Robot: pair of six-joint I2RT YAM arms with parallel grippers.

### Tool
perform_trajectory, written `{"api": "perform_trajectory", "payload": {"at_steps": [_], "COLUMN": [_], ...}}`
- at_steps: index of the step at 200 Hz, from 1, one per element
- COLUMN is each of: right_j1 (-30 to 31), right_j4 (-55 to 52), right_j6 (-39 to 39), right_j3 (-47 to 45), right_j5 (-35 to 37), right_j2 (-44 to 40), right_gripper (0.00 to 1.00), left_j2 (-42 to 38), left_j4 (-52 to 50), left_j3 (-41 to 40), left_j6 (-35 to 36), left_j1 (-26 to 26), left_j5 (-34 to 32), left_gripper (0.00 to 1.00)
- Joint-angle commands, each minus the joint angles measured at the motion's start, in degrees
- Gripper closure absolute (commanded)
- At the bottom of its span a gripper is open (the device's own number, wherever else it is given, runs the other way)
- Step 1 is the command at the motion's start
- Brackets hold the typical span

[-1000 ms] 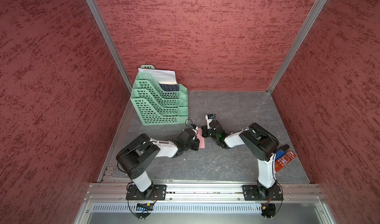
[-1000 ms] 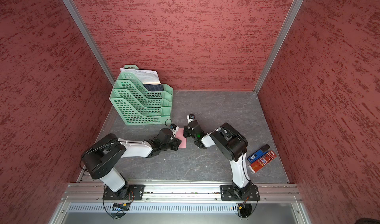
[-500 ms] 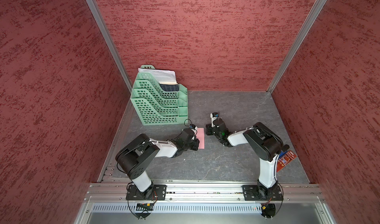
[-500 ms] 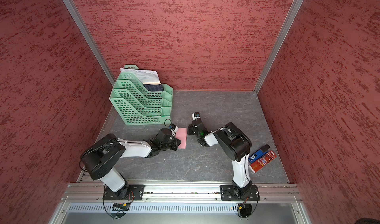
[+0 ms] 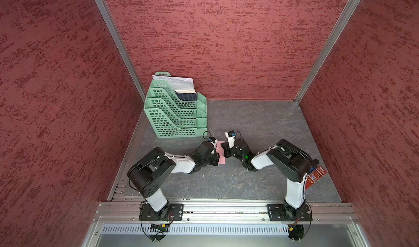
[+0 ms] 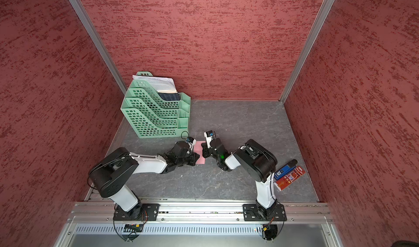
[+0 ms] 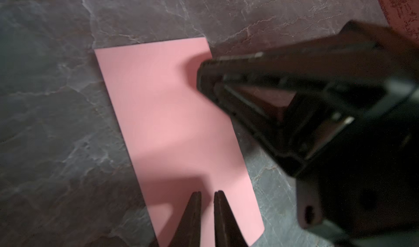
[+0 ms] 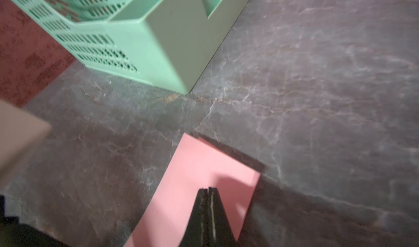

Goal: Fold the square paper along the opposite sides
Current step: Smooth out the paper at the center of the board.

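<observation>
Right gripper pressed together, left gripper barely parted, sets both tips low over the pink paper lying flat on the grey table, apparently to pin it and sharpen the crease.

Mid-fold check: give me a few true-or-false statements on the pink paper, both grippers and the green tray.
1. The pink paper lies on the grey table, between the two grippers. True.
2. The right gripper is wide open. False: it is shut, tips over the paper.
3. The left gripper shows a narrow gap between its fingers. True.
4. The paper sits in the green file tray. False: it lies on the table, apart from the tray.
5. White printed papers fill the tray's top tier. True.
</observation>
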Motion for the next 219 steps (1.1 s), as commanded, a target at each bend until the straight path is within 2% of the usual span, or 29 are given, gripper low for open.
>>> {"api": "perform_trajectory", "payload": {"at_steps": [1, 35, 72, 129, 154, 178, 196, 219], "right_j1": [0.5, 1.1, 1.2, 0.9, -1.0, -1.4, -1.0, 1.4], "right_j4": [2.5, 0.1, -11.7, -19.0, -16.8, -4.1, -3.4, -2.7], "right_j6": [-3.2, -2.3, -0.9, 0.3, -0.2, -4.6, -5.1, -5.1], "right_j3": [-0.7, 0.3, 4.0, 5.2, 3.3, -3.7, -4.3, -3.5], "right_j5": [6.5, 12.9, 19.0, 21.7, 19.3, 11.2, 8.3, 7.3], "right_j2": [2.0, 5.4, 3.6, 2.1, 0.6, -6.5, -10.8, -10.7], "right_gripper": [1.00, 1.00, 1.00, 1.00, 1.00, 1.00, 1.00, 1.00], "left_j2": [2.6, 2.9, 2.5, 1.6, 1.6, 1.8, 2.2, 2.7], "left_j4": [-8.6, -8.8, -9.0, -8.5, -8.4, -8.2, -7.9, -7.8], "left_j3": [-2.2, -2.2, -2.6, -3.4, -3.4, -3.5, -3.4, -3.1], "left_j6": [-0.4, -0.6, -1.0, -1.2, -1.3, -1.4, -1.4, -1.4], "left_j1": [0.2, 0.1, 0.3, 0.7, 0.7, 0.7, 0.7, 0.8], "left_j5": [0.7, 1.0, 0.9, 1.3, 1.4, 1.5, 1.7, 1.9], "left_gripper": [0.84, 0.84, 0.84, 0.84, 0.84, 0.84, 0.84, 0.84]}}
